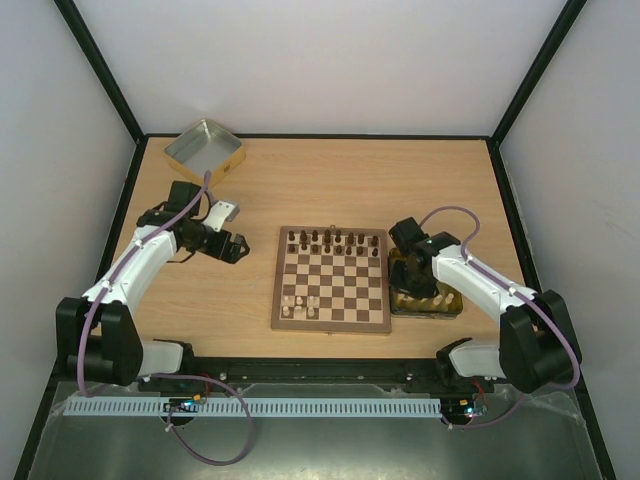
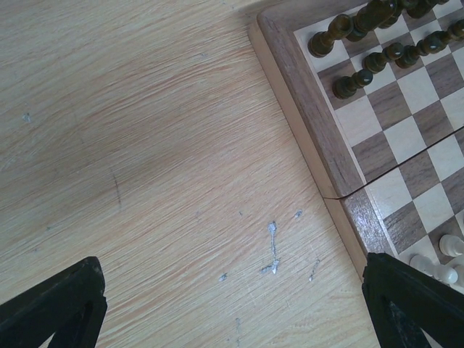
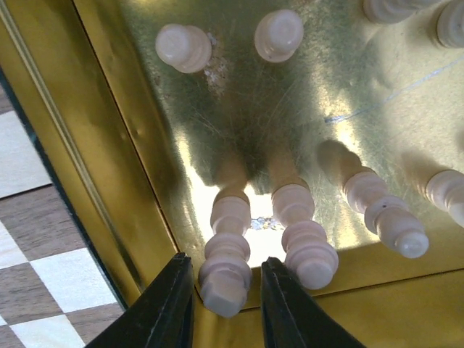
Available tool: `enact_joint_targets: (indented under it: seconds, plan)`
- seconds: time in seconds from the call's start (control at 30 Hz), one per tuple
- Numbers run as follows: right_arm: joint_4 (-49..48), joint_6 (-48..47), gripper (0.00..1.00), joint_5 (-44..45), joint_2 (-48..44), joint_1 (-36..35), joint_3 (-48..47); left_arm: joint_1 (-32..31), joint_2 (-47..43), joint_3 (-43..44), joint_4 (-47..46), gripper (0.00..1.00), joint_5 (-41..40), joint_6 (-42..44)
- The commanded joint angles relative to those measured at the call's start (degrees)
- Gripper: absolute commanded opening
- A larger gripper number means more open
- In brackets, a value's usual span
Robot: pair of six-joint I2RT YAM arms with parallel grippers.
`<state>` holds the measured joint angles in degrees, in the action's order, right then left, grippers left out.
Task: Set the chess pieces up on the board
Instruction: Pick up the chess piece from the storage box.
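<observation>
The board (image 1: 331, 280) lies mid-table, with dark pieces (image 1: 335, 240) on its far rows and a few cream pieces (image 1: 300, 301) at its near left corner. My right gripper (image 1: 420, 288) is down in a gold tin tray (image 1: 455, 308) beside the board's right edge. In the right wrist view its jaws (image 3: 225, 261) stand open and narrow on either side of one upright cream piece (image 3: 228, 239); another cream piece (image 3: 301, 232) stands just right of it. My left gripper (image 1: 236, 246) is wide open and empty over bare table (image 2: 232, 290), left of the board (image 2: 326, 130).
Several more cream pieces (image 3: 275, 32) stand in the gold tray, whose wall (image 3: 94, 145) rises between my right jaws and the board. A second, empty metal tin (image 1: 204, 150) sits at the far left. Pale walls edge the table.
</observation>
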<state>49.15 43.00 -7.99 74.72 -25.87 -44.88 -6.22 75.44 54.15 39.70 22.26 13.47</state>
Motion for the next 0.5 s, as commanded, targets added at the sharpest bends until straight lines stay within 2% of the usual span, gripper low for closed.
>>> enact_joint_targets:
  seconds: [0.0, 0.23, 0.3, 0.47]
  plan:
    - [-0.1, -0.3, 0.23, 0.3, 0.3, -0.1, 1.5, 0.0, 0.3, -1.0, -0.4, 0.96, -0.1, -0.4]
    - [-0.5, -0.6, 0.16, 0.2, 0.9, -0.2, 1.6, 0.0, 0.2, -1.1, -0.7, 0.96, -0.1, -0.4]
    - [-0.4, -0.8, 0.11, 0.4, 1.2, -0.1, 1.4, 0.0, 0.2, -1.2, -0.7, 0.97, -0.1, -0.4]
    - [0.7, -1.1, 0.10, 0.6, 1.1, -0.2, 0.4, 0.0, 0.2, -1.3, -0.9, 0.97, -0.1, -0.4]
